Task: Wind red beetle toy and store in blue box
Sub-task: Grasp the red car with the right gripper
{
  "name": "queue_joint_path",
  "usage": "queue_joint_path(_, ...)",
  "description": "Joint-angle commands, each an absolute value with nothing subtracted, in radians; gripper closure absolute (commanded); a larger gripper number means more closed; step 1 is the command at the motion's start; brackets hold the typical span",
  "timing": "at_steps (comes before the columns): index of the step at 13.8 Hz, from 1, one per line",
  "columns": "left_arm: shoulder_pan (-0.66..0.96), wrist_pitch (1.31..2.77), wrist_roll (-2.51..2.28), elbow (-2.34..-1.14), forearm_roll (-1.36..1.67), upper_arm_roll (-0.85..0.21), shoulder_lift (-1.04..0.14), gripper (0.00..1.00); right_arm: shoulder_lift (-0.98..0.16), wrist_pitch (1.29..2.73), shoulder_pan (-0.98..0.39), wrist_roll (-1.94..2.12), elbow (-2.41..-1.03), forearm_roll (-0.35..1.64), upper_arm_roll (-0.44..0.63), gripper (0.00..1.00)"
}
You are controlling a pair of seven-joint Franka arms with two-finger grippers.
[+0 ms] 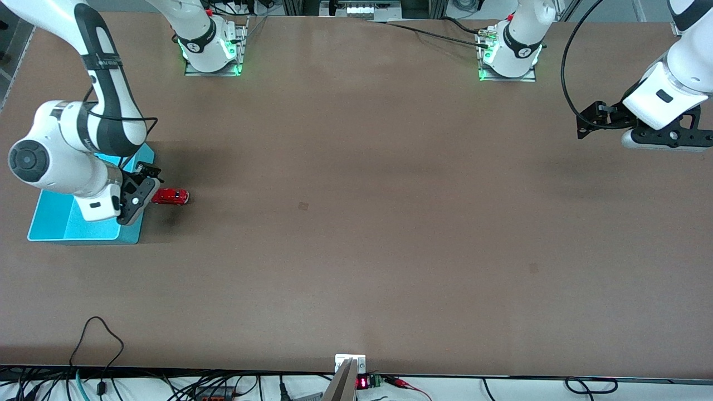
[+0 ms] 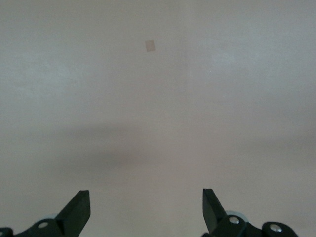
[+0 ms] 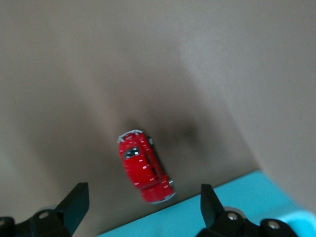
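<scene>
**At the right arm's end: toy on the bench beside the box, both grippers spread**

At the right arm's end of the bench (image 1: 356, 223), you will find the blue box (image 1: 55, 220), an open-topped turquoise bin resting flat on the brown surface. Part of it is covered in the front view by the right arm's wrist, which hangs over it.

Note the right gripper (image 1: 146, 186) at the box edge that faces the middle of the bench. Its fingers (image 3: 74, 202) are spread apart and pinch nothing; the right wrist view shows a clear gap between them.

Locate the red beetle toy (image 1: 171, 196) on the bench, just beside the box on the side toward the left arm's end, outside the bin. In the right wrist view the red beetle toy (image 3: 144, 167) sits on its wheels, roof and pale windows up, with the box's rim (image 3: 237, 197) close to one bumper. You cannot tell from these views whether toy and box touch.

At the left arm's end, the left gripper (image 1: 596, 120) waits over bare bench. Its fingers (image 2: 76, 210) are spread wide with nothing between them.
</scene>
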State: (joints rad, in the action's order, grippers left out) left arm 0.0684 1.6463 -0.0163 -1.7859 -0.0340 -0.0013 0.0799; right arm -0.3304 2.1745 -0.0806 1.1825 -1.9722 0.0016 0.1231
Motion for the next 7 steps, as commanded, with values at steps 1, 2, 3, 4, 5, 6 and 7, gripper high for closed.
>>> queue_joint_path(1, 0.075, 1.621, -0.011, -1.72, -0.018, 0.005, 0.037, 0.0, -0.328, 2.284, -0.078, 1.377, -2.046, -0.038, 0.121, 0.0)
queue_joint_path(2, 0.074, 1.605, -0.017, -1.654, -0.011, 0.005, 0.0, 0.0, -0.33, 2.308, -0.078, 1.419, -2.075, -0.04, 0.12, 0.0)
queue_joint_path(3, 0.071, 1.576, -0.024, -1.62, -0.015, 0.005, -0.015, 0.0, -0.33, 2.337, -0.077, 1.443, -2.106, -0.04, 0.12, 0.0)
queue_joint_path(4, 0.068, 1.568, -0.028, -1.612, -0.011, 0.006, -0.02, 0.0, -0.331, 2.364, -0.075, 1.46, -2.132, -0.04, 0.12, 0.0)
queue_joint_path(5, 0.06, 1.565, -0.023, -1.614, -0.009, 0.006, -0.018, 0.0, -0.337, 2.376, -0.077, 1.469, -2.152, -0.04, 0.12, 0.0)
queue_joint_path(6, 0.06, 1.565, -0.014, -1.62, -0.008, 0.008, -0.017, 0.0, -0.336, 2.381, -0.077, 1.47, -2.175, -0.04, 0.12, 0.0)
queue_joint_path(7, 0.063, 1.562, -0.014, -1.615, -0.009, 0.005, -0.015, 0.0, -0.336, 2.394, -0.075, 1.47, -2.201, -0.038, 0.12, 0.0)
